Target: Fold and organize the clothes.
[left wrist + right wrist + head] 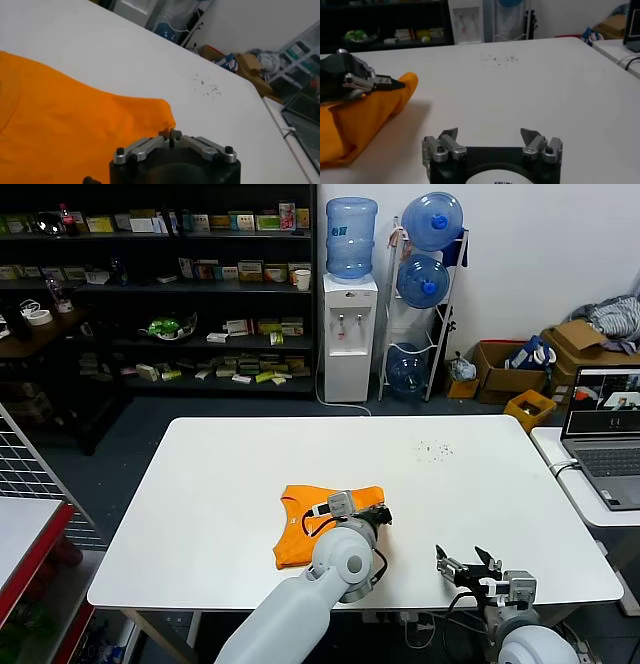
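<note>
The orange T-shirt (305, 529) lies flat on the near middle of the white table (230, 474); no lettering shows. My left gripper (384, 514) is at the shirt's right-hand corner, shut on that corner of cloth (160, 112) and holding it slightly raised. The pinch shows in the left wrist view (170, 133). The right wrist view shows the left gripper (395, 84) and the shirt (365, 115) from the side. My right gripper (466, 562) is open and empty, low over the table's near right, apart from the shirt; it also shows in its own wrist view (490, 135).
Small dark specks (435, 449) mark the table's far right. A laptop (610, 434) stands on a side table to the right. Shelves, a water dispenser (347, 334) and boxes stand beyond the table. A red-edged table (30, 524) is at the left.
</note>
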Controlling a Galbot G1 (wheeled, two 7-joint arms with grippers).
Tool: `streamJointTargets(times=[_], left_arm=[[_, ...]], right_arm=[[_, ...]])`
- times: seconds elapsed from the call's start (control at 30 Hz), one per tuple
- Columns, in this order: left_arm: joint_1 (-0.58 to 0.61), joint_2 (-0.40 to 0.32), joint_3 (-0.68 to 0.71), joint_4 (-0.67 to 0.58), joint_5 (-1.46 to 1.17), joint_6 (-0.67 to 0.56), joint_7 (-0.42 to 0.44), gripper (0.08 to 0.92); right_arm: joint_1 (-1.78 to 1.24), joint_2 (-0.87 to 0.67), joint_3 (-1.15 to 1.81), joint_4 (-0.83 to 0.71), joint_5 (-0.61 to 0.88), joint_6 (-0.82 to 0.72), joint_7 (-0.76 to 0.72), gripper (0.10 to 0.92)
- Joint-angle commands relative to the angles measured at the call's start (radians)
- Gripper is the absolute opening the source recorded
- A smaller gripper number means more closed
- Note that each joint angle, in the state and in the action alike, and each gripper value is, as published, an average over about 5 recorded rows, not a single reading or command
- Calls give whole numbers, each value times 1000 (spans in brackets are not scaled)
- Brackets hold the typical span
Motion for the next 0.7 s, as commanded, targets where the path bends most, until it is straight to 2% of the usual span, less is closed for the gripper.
streamJointTargets(times=[0.03, 0.2, 0.33, 0.43, 0.5, 0.57, 0.63, 0.7], left_arm=[[-18, -80, 18, 47, 57, -2, 1, 99], [9, -65, -2, 7, 101, -14, 51, 111], [86, 55, -42, -196, 136, -27, 146, 191], [199, 210, -135, -355, 232, -58, 286, 278], [315, 316, -244, -417, 336, -133, 414, 338], [446, 392, -374, -432, 467, -258, 559, 390], [569, 427, -510, -414, 581, -401, 696, 451], [688, 427, -652, -390, 642, -529, 799, 512]], right_arm=[[1, 0, 1, 2, -2, 10, -8, 823], [-11, -3, 5, -3, -55, 82, -78, 823], [-42, -17, 43, -15, -135, 184, -189, 823], [-87, -46, 107, -55, -153, 316, -276, 823], [-116, -62, 153, -84, -147, 394, -314, 823], [-134, -65, 201, -110, -137, 457, -345, 823], [-145, -56, 249, -130, -125, 510, -378, 823], [-150, -38, 292, -146, -102, 546, -415, 823]])
